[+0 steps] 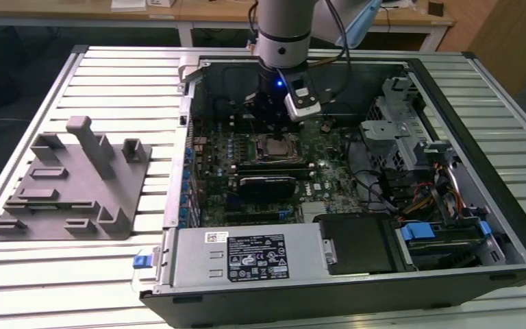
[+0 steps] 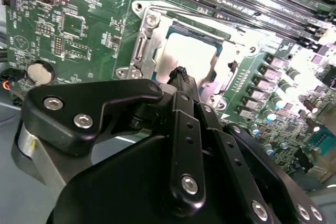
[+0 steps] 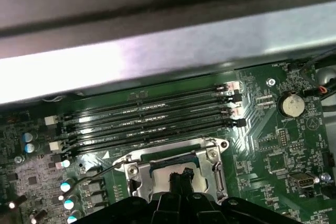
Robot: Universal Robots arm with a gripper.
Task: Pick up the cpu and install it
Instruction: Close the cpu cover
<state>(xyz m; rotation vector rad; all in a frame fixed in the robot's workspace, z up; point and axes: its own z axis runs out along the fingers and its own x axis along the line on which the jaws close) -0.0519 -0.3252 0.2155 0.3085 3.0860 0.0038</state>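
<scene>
My gripper point(image 2: 181, 73) is pressed together and pinching nothing. Its tip is just over the cpu point(image 2: 191, 55), which lies flat in the socket point(image 2: 140, 45) directly beneath (contact unclear).

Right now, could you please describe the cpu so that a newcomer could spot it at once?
Find the open computer case on the slatted table, then the green motherboard inside. Beside its long black memory slots sits a metal socket frame; the cpu is the flat silvery-white square within it, the only plain bright face among dark chips.
</scene>
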